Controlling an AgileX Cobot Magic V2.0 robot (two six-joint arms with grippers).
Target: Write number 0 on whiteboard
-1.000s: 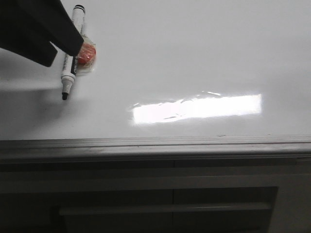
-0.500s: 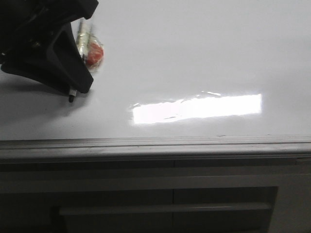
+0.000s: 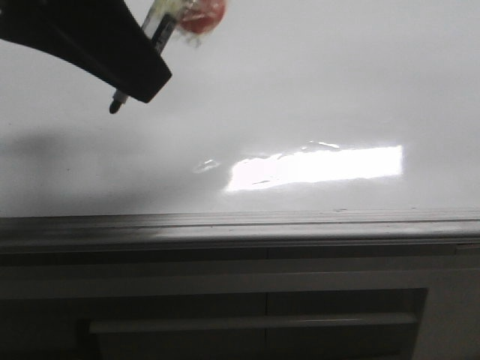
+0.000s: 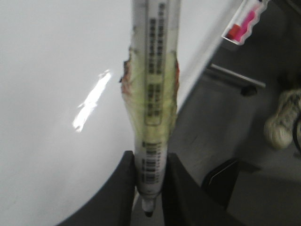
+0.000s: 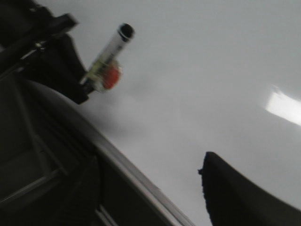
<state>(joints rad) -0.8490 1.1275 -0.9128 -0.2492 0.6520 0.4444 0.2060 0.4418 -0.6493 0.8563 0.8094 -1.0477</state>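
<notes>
Whiteboard (image 3: 300, 90) lies flat, glossy white, filling the upper front view; no drawn 0 visible on it, surface blank. Bright rectangular glare (image 3: 315, 166) sits toward its near edge, right of centre. Grey metal edge strip (image 3: 240, 221) runs along the near edge; below it a dark grey panelled surface (image 3: 255, 300) with a horizontal bar (image 3: 255, 322).

Left tool (image 4: 150, 181) is over the board's far-left corner, fingers (image 4: 124, 188) clamped on the marker (image 4: 153, 94) near its tip end. Marker is tilted, black tip (image 3: 115, 107) pointing down-left, apparently above the board; contact cannot be confirmed. Red blob (image 3: 202, 16) taped to the marker barrel.

Right tool (image 5: 155, 188) is spread wide apart, empty, at the near edge. Board's centre and right side are open. Left wrist view shows floor clutter beyond the board's edge, blurred.
</notes>
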